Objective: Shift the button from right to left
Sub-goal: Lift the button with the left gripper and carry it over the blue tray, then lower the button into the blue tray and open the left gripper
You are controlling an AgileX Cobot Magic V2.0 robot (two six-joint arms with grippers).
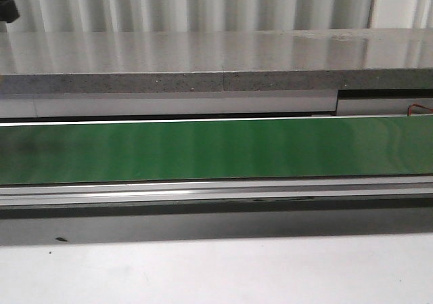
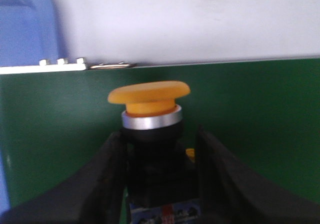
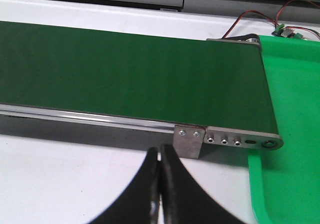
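Observation:
In the left wrist view the button (image 2: 150, 102) has a yellow mushroom cap, a silver ring, a black collar and a blue block at its base. It sits between the black fingers (image 2: 95, 184) of my left gripper (image 2: 159, 156), which is shut on its dark body, above the green belt (image 2: 260, 119). In the right wrist view my right gripper (image 3: 160, 154) is shut and empty over the white table, just in front of the belt's (image 3: 130, 69) end bracket (image 3: 189, 140). The front view shows the green belt (image 1: 216, 148) and a dark piece of a gripper at the top left edge.
A blue bin (image 2: 25, 27) stands beyond the belt's far edge in the left wrist view. A green tray (image 3: 290, 134) lies past the belt's end in the right wrist view, with red wires (image 3: 250, 22) near it. A grey stone ledge (image 1: 216, 60) runs behind the belt.

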